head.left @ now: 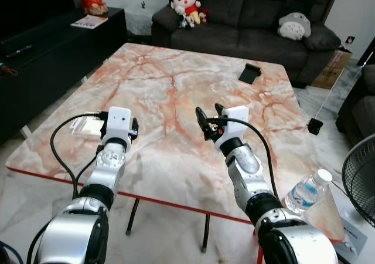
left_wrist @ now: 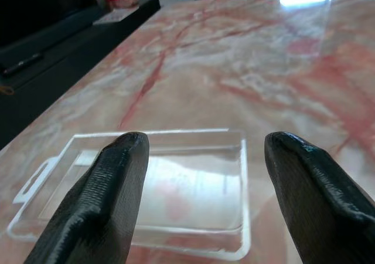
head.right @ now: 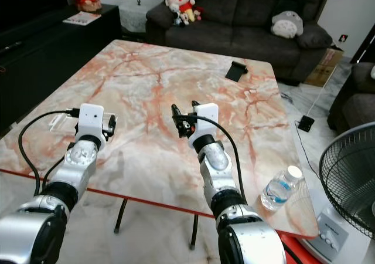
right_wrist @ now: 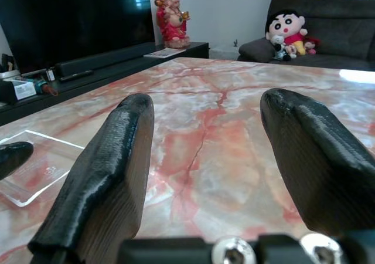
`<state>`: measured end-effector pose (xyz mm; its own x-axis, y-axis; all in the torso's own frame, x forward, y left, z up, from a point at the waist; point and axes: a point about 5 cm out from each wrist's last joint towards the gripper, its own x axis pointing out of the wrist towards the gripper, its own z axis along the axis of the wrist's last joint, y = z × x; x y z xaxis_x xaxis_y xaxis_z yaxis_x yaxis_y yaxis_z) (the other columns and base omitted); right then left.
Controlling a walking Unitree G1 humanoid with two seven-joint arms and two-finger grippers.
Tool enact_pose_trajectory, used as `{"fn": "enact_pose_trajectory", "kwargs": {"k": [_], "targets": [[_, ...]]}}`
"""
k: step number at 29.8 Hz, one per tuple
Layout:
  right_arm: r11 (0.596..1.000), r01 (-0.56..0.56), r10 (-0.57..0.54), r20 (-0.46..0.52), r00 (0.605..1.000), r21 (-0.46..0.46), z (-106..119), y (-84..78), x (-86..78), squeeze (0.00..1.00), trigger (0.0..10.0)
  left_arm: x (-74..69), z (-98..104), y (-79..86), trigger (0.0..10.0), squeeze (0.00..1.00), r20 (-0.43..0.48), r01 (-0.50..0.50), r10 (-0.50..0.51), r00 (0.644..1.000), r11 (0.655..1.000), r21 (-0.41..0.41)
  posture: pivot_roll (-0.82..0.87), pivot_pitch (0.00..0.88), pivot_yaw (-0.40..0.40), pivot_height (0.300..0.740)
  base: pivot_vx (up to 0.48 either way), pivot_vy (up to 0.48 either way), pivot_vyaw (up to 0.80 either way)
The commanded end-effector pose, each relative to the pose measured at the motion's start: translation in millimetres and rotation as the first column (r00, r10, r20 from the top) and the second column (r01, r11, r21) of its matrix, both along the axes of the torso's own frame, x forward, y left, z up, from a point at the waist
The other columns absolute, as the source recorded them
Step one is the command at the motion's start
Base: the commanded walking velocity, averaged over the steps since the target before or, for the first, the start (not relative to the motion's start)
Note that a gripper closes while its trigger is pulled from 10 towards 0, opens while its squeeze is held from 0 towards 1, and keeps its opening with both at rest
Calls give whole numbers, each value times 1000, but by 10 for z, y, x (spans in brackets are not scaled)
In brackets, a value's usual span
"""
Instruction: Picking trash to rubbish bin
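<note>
Both your grippers hover, jaws wide, holding nothing: left gripper over clear plastic tray, right gripper above tabletop.

1. The pink-veined marble table lies bare between the two arms.
2. A clear flat plastic tray lies just ahead of the left gripper, whose spread fingers frame it.
3. A small black stand sits far off; a clear plastic water bottle stands at the table's right corner.

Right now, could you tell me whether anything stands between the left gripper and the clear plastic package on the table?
Nothing visible does. The left gripper is open and points straight at the clear plastic package, which lies flat on the marble table just ahead of its fingertips, with only bare tabletop between them.
</note>
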<state>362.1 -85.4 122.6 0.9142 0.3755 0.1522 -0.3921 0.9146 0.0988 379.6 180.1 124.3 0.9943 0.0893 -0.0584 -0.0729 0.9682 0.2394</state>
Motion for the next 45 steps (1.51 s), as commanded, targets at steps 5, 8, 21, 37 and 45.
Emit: {"fn": "enact_pose_trajectory", "kwargs": {"k": [5, 8, 21, 37, 45], "targets": [[1000, -5, 5, -5, 1000, 3, -15, 10, -11, 0, 10000, 68, 40, -24, 10000, 0, -67, 14, -13, 998, 1000, 8, 110, 16, -74, 740, 0, 0, 0], [1000, -7, 7, -6, 1000, 2, -25, 11, -20, 0, 10000, 81, 41, -30, 10000, 0, -90, 18, -17, 996, 1000, 6, 108, 18, -73, 740, 0, 0, 0], [1000, -3, 3, -20, 1000, 0, -87, -8, -54, 0, 10000, 91, -18, -100, 10000, 0, -181, 43, -47, 982, 999, -26, 100, 40, -70, 740, 0, 0, 0], [1000, 2, -2, -23, 1000, -2, -104, -26, -64, 0, 10000, 35, -184, -203, 0, 0, -290, 69, -82, 954, 996, -56, 95, 50, -66, 740, 0, 0, 0], [1000, -1, 1, -25, 1000, -1, -108, -18, -68, 0, 10000, 17, -222, -214, 0, 0, -308, 63, -88, 947, 994, -90, 95, 52, -65, 740, 0, 0, 0]]}}
